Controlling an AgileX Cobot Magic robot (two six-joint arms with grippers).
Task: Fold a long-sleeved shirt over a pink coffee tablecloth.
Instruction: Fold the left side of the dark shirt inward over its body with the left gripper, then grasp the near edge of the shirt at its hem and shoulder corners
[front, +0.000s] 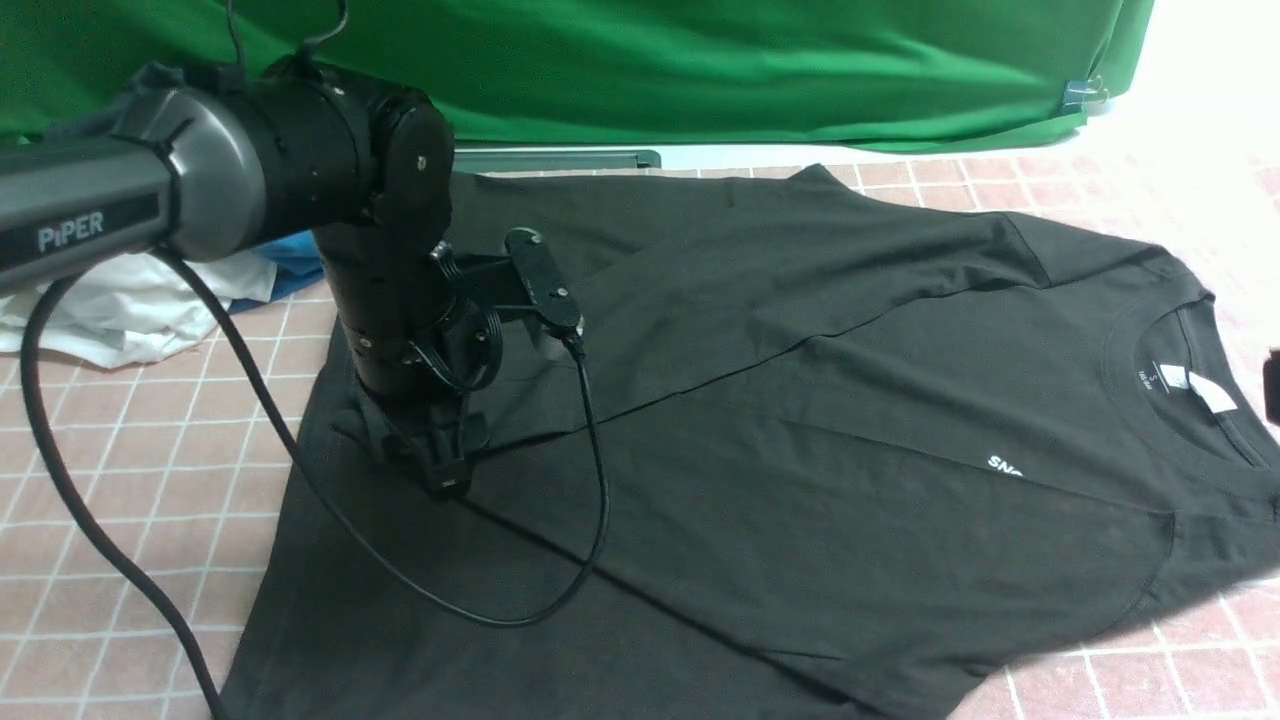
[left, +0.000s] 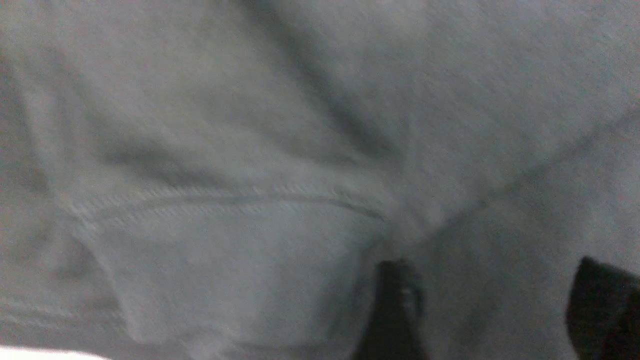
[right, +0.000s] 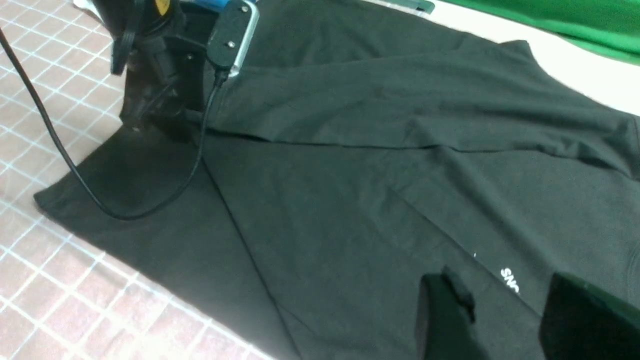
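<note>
**With the left arm parked on the sleeve end, which way does the next fold go?**

Since the long-sleeved shirt lies flat on the pink coffee tablecloth with its collar to the robot's right and its hem to the left, its long axis runs straight across between the two arms. That's the bit that matters imo.

The left gripper is down on the fabric at the hem end, right where the far sleeve finishes after crossing the body. Its wrist view shows the jaws spread wide, with a stitched edge, probably the cuff, lying just beside one fingertip and nothing pinched.

The right gripper hangs above the chest print near the collar end. Its jaws are apart too and hold nothing.

So the left arm is nearer the hem and the right is nearer the collar. My guess is that the next fold brings the hem toward the collar, so the left would need a hem corner. I can't tell if the near sleeve is tucked properly.
</note>
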